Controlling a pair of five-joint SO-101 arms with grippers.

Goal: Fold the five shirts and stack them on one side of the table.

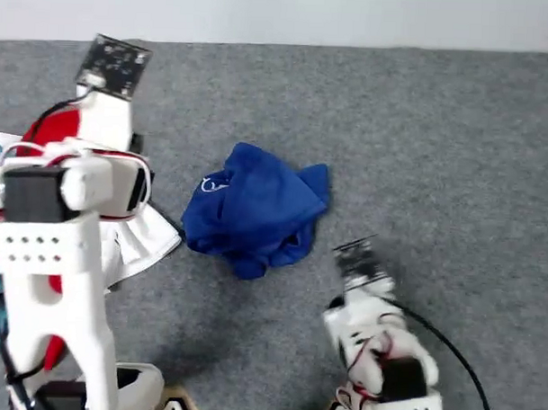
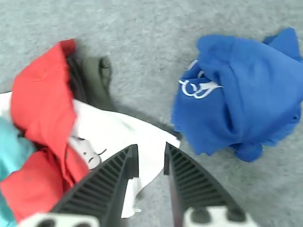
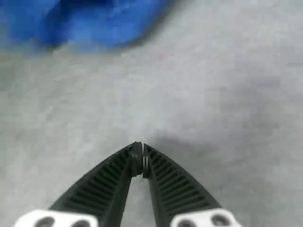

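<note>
A crumpled blue shirt (image 1: 256, 209) lies near the middle of the grey table (image 1: 438, 157). At the table's left side is a pile of a red shirt (image 2: 42, 109), a white shirt (image 2: 118, 137), a teal shirt (image 2: 9, 146) and a dark olive shirt (image 2: 92, 80). My left gripper (image 2: 150, 158) hovers over the white shirt's edge, slightly open, with nothing between its fingers. The blue shirt (image 2: 241, 99) lies beyond it to one side. My right gripper (image 3: 140, 155) is shut and empty over bare table, a short way from the blue shirt (image 3: 85, 23).
The left arm (image 1: 65, 252) stands tall over the pile and hides much of it. The right arm (image 1: 377, 344) sits low at the front edge. Bare grey table stretches to the right and back, up to a pale wall (image 1: 352, 19).
</note>
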